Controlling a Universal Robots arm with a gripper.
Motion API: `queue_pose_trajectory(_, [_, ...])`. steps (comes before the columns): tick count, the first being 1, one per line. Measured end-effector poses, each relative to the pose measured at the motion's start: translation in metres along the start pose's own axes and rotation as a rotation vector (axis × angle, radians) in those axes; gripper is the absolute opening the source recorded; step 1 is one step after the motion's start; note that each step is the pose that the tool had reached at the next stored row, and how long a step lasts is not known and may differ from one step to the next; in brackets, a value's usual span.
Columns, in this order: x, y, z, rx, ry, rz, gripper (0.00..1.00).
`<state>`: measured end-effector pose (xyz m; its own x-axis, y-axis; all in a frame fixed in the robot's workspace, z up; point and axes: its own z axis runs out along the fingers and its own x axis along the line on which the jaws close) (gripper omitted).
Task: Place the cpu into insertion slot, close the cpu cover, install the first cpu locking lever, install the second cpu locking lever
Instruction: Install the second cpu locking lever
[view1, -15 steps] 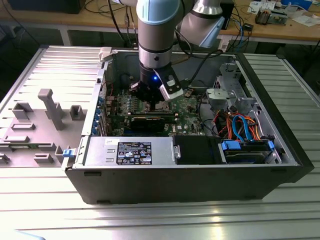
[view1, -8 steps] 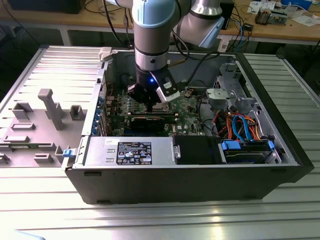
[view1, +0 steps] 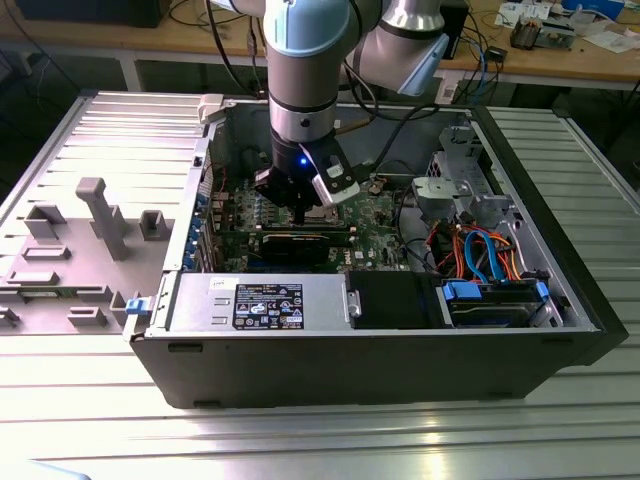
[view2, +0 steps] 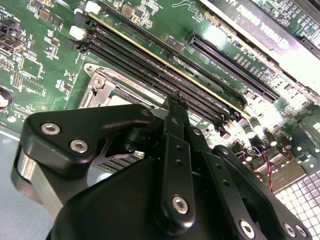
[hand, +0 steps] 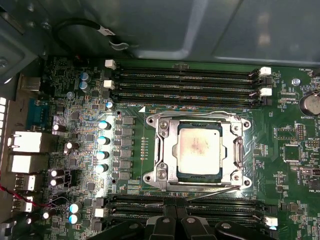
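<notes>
CPU (hand: 199, 151) sits in slot (hand: 240, 150), cover (hand: 167, 150) down over it. Levers (hand: 212, 192) look not latched yet. Hand (hand: 175, 222) pressed together, empty, just beside socket edge.

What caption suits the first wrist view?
The cpu sits in the insertion slot under the cpu cover.

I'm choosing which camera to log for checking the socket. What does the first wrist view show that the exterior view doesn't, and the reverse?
The first wrist view shows the cpu seated in the insertion slot, framed by the cpu cover, with memory slots beside it. The exterior view shows the whole computer case, the arm reaching down into it, the power supply and coloured cables. Both show the green motherboard and the end effector.
</notes>
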<state>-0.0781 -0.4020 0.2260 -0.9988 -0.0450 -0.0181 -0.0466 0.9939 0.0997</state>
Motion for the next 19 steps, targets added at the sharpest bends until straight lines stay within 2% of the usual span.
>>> queue_pose_trajectory(4, [0.0, -0.0006, 0.0001, -0.0007, -0.0001, 0.0, 0.11])
queue_pose_trajectory(7, [0.0013, -0.0038, 0.0004, -0.0099, -0.0005, 0.0, 0.11])
queue_pose_trajectory(10, [0.007, -0.0064, 0.0016, -0.0149, -0.0007, 0.0, 0.11])
queue_pose_trajectory(19, [0.0075, -0.0066, 0.002, -0.016, -0.0005, -0.001, 0.11])
